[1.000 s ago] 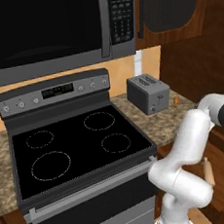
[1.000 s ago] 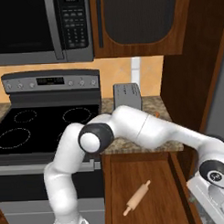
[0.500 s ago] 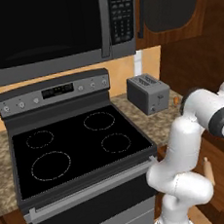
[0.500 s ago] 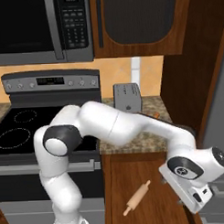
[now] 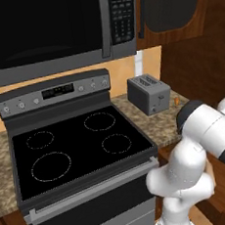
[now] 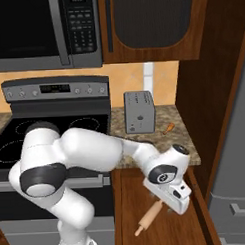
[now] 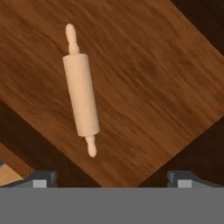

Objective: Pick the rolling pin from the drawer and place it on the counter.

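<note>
1 pin in the drawer, jaws wide

I see the rolling pin (image 7: 81,93) lying flat on the drawer (image 7: 144,83) floor, untouched. My gripper (image 6: 173,197) hangs over it, fingers (image 7: 42,179) spread wide, holding nothing. Counter (image 6: 165,138) sits beyond, toaster (image 6: 139,112) on it.

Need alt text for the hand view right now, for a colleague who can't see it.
A light wooden rolling pin lies flat on the dark wood floor of the drawer, up and left of centre. The open pincer hangs above it, touching nothing.

The rolling pin (image 7: 81,94) lies flat on the drawer (image 7: 144,78) floor; a toaster (image 6: 139,112) stands on the counter (image 6: 182,142).
</note>
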Robot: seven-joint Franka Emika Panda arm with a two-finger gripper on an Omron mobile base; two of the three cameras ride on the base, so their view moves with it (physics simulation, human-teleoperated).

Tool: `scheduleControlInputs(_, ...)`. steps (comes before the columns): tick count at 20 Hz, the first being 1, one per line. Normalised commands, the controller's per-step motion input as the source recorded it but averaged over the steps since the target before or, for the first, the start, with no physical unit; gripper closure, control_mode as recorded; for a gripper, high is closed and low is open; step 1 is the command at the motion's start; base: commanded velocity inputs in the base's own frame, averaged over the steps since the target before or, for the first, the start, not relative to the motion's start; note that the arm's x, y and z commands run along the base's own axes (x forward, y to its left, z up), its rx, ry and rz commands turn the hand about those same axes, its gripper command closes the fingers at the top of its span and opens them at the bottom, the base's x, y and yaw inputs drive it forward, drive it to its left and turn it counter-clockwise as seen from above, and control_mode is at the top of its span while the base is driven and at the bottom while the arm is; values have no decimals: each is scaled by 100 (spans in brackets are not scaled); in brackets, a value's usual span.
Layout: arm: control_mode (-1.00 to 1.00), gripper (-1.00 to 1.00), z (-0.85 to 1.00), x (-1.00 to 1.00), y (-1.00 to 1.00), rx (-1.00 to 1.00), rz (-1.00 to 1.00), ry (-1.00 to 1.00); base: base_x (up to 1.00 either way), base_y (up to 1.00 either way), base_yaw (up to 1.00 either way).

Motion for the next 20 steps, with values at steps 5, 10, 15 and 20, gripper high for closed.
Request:
scheduleControlInputs(5,-100,-100,-79,36,-13,6,6,35,0,0,0)
scheduleControlInputs(10,-100,-100,-45,51,-8,13,1,15,0,0,0)
scheduleControlInputs(15,-100,-100,-25,49,-15,19,1,0,0,0,0)
scheduleControlInputs(20,-100,-100,-58,45,-21,6,1,-4,0,0,0)
